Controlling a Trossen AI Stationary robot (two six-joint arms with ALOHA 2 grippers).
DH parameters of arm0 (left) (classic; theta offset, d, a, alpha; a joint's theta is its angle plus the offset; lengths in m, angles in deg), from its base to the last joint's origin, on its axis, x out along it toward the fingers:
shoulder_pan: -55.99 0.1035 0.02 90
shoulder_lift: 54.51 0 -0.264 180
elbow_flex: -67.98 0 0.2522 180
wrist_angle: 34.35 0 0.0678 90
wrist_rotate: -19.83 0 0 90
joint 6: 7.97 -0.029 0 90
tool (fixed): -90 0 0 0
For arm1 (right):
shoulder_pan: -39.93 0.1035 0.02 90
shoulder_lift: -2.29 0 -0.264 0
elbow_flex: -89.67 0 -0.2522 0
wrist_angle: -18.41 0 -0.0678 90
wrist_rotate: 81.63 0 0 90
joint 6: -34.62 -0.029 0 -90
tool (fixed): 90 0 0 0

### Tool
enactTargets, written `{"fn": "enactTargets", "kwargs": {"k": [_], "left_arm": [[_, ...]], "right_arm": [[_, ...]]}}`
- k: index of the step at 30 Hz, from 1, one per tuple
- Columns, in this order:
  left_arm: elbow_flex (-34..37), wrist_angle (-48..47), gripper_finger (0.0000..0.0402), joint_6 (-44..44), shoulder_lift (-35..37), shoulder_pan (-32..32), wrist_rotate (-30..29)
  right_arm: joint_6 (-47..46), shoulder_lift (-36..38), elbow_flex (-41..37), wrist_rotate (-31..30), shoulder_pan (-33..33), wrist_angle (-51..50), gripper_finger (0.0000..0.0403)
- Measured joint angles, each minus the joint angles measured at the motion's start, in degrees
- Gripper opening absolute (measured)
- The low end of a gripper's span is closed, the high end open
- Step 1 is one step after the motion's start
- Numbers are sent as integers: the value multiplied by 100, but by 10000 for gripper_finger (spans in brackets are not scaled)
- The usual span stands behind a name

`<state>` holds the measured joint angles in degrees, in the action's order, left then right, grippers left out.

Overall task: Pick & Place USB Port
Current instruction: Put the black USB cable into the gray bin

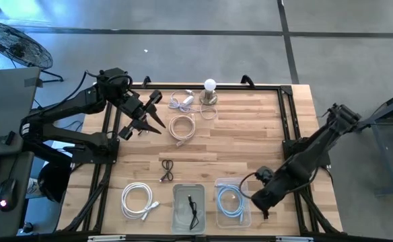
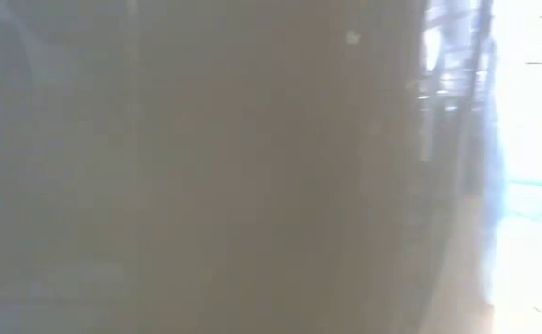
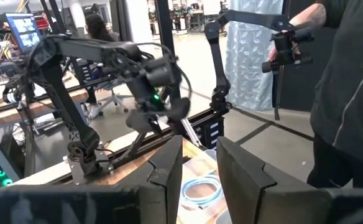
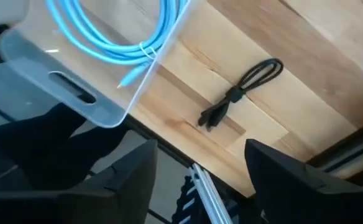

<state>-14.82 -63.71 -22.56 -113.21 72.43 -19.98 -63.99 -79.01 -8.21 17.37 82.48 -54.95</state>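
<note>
Several coiled cables lie on the wooden table in the high view: a white one with a plug [image 1: 182,101], a beige one [image 1: 182,128], a small black one [image 1: 167,169] and a bigger white one [image 1: 139,200]. One clear bin [image 1: 176,191] at the near edge holds a black cable [image 1: 193,210]. A second clear bin [image 1: 218,183] holds a blue cable [image 1: 230,202]. My left gripper [image 1: 155,112] is open above the table's far left, beside the beige coil. My right gripper [image 1: 260,204] is open just right of the blue cable's bin, holding nothing [image 4: 200,180].
A light bulb on a round base [image 1: 210,91] stands at the far edge. The low view is blocked by something blurred right in front of the camera. A person [image 3: 349,93] stands beyond the table in the left wrist view. Bare wood shows at the table's middle right [image 1: 250,141].
</note>
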Motion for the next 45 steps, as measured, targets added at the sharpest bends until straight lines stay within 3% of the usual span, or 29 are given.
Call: {"fn": "enactTargets", "kwargs": {"k": [8, 17, 37, 45], "left_arm": [[0, -2, 97, -59, -6, 0, 20], [0, -4, 97, -59, -6, 1, 195], [2, -392, 97, -209, -6, 2, 338], [2, -391, 97, -212, -6, 2, 334]], "right_arm": [[-111, -776, 0, 458, 92, 30, 244], [-532, -1239, -1, 184, 188, 289, 244], [-1259, -1250, -1024, 514, 415, 1743, 240], [-1257, -1250, -1121, 400, 413, 1790, 237]]}}
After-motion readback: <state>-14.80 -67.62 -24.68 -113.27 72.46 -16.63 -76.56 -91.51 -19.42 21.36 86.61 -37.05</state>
